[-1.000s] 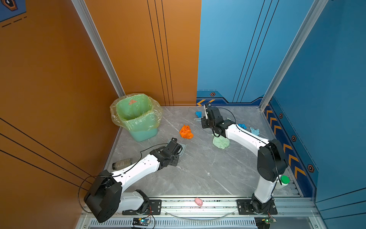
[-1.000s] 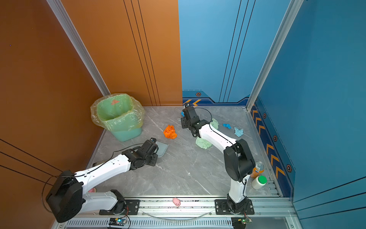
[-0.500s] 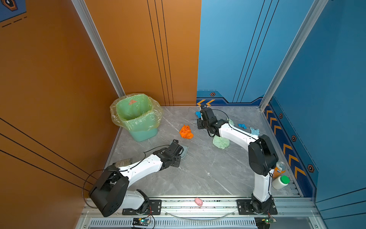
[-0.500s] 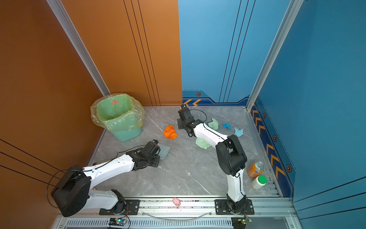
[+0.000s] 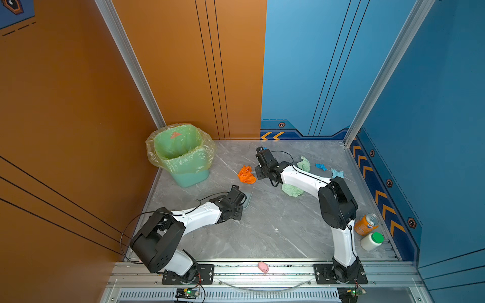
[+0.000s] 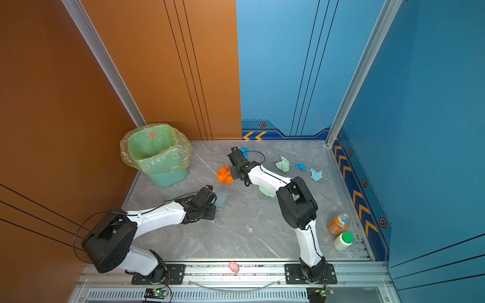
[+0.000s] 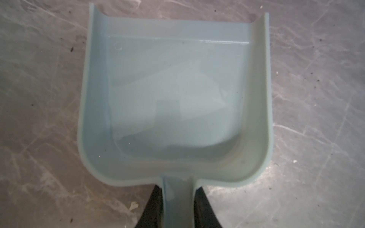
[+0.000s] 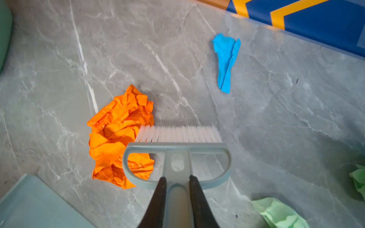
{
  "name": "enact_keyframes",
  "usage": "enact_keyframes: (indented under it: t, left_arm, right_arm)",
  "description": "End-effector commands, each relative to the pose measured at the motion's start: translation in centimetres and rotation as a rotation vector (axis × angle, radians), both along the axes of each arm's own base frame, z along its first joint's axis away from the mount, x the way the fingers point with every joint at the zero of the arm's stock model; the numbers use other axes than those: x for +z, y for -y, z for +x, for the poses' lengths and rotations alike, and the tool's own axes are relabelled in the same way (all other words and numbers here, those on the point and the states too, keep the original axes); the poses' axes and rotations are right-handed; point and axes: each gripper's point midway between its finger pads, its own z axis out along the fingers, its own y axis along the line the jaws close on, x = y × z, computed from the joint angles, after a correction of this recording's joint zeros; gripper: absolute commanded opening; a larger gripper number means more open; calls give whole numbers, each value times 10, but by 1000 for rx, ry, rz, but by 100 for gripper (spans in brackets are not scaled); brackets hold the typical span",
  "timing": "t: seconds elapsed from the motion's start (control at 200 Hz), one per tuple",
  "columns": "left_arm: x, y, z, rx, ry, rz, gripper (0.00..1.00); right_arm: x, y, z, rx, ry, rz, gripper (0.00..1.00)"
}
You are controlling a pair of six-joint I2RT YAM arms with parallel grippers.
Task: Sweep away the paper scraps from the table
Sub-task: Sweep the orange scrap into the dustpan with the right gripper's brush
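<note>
Paper scraps [image 5: 292, 190] lie loose on the back half of the grey marble-patterned table [image 5: 275, 236], none in the pan yet. The pale green plastic-lined bin [image 5: 189, 178] stands back left.

The grey-blue plastic dustpan [image 7: 173, 88] is empty. Its handle is clamped in the left gripper [image 7: 177, 189], and its mouth sits near the crumpled orange paper scrap [image 8: 118, 138] but apart from it. The grey-blue hand brush [image 8: 177, 152] is clamped by its handle in the right gripper [image 8: 177, 178]. Its white bristles [image 8: 177, 134] touch the orange scrap's edge, off to one side.

Step in hand, I'd say: brush orange into the pan.
- Slide the pan closer first and keep its lip flat on the table.
- Set the bristles on the scrap's side away from the pan, full width behind it.
- Drag low and straight at the mouth.
- Go slow: light crumpled paper will likely skid or roll sideways.

The crumpled pale green scrap [image 8: 280, 214] and the small blue paper strip [image 8: 226, 61] come after.
</note>
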Motion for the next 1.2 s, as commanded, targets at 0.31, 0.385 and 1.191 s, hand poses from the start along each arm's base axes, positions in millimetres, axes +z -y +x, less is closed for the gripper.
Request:
enact_keyframes:
  t: [0.31, 0.385, 1.191]
  left_arm:
    - [-6, 5, 2, 3, -20, -3, 0]
    - [-6, 5, 3, 1, -21, -2, 0]
    - [-7, 6, 6, 14, -12, -27, 0]
  right_arm:
    - [-35, -7, -68, 173, -130, -117, 0]
    - [-37, -11, -81, 227, -152, -105, 0]
    - [48, -17, -112, 424, -83, 129, 0]
